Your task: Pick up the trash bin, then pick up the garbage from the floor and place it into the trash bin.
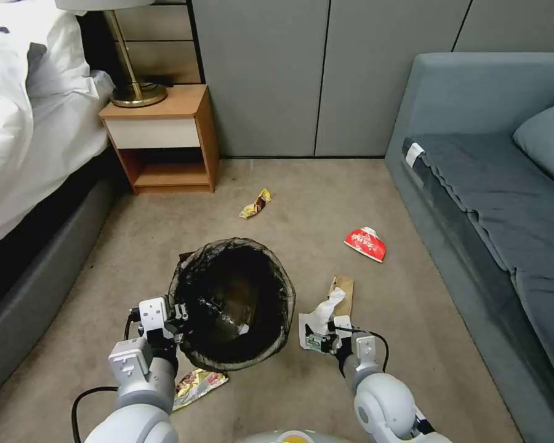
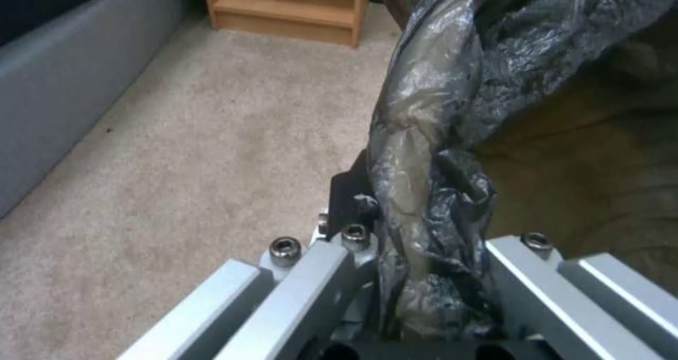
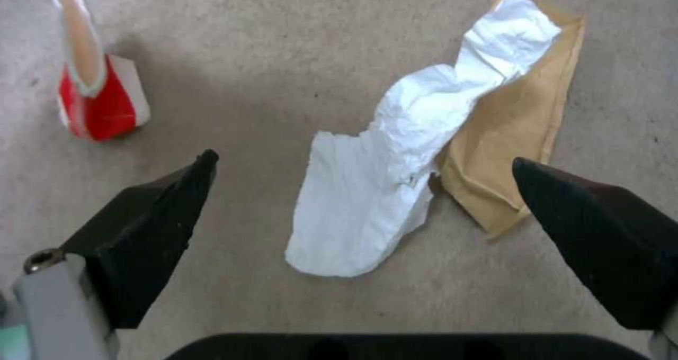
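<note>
Round dark plastic trash bin (image 1: pixel 234 301), black crinkled bag folded over its rim, sits in front of me on the beige carpet (image 1: pixel 326 203); my left gripper (image 2: pixel 417 275) is clamped on the bagged rim at its left side. My right gripper (image 3: pixel 364 174) hangs spread wide above the white crumpled tissue (image 3: pixel 395 153), which overlaps a brown cardboard scrap (image 3: pixel 516 137) just right of the bin. Red-and-white wrapper (image 1: pixel 366 243) lies farther out, yellow-brown wrapper (image 1: pixel 256 203) beyond the bin, another crumpled wrapper (image 1: pixel 197 384) near my left arm. Risks: bag film may slide under the left pinch; closing could catch tissue and cardboard together, or skid on carpet.
</note>
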Tool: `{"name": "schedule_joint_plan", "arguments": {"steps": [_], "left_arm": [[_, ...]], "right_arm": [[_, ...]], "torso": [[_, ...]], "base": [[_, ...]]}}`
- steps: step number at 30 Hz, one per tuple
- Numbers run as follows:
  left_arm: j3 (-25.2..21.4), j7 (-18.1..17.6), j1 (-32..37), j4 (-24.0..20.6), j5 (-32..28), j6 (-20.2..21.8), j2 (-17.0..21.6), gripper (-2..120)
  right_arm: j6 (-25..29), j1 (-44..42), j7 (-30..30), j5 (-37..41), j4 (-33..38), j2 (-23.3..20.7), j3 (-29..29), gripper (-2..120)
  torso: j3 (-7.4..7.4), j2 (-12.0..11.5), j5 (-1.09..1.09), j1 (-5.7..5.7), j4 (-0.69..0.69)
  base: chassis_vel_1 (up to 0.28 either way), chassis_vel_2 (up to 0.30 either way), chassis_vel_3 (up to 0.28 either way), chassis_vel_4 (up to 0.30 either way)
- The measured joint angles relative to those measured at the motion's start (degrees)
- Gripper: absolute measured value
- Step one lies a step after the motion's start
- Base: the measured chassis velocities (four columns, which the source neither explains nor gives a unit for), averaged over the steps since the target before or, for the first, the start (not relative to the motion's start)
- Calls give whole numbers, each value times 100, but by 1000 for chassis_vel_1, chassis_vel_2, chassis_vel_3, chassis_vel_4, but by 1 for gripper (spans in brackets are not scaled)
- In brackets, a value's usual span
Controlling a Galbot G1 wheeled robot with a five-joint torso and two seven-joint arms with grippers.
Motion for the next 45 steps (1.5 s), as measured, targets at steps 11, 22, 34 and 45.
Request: {"name": "schedule_joint_plan", "arguments": {"steps": [11, 22, 34, 45], "left_arm": [[3, -3, 26, 5, 46, -6, -20, 1], [4, -3, 64, 0, 49, -21, -23, 1], [7, -3, 65, -2, 48, -30, -27, 1], [14, -4, 56, 4, 49, -63, -37, 1]], "right_arm": [[421, 240, -245, -209, -619, 125, -92, 99], [714, 476, -372, -536, -1243, 251, -177, 92], [925, 733, -446, -682, -1712, 310, -147, 69], [1054, 982, -504, -796, -2088, 379, -130, 39]], "torso": [[0, 0, 0, 0, 0], [0, 0, 0, 0, 0], [0, 0, 0, 0, 0], [0, 0, 0, 0, 0]], "base": [[0, 0, 0, 0], [0, 0, 0, 0], [0, 0, 0, 0], [0, 0, 0, 0]]}}
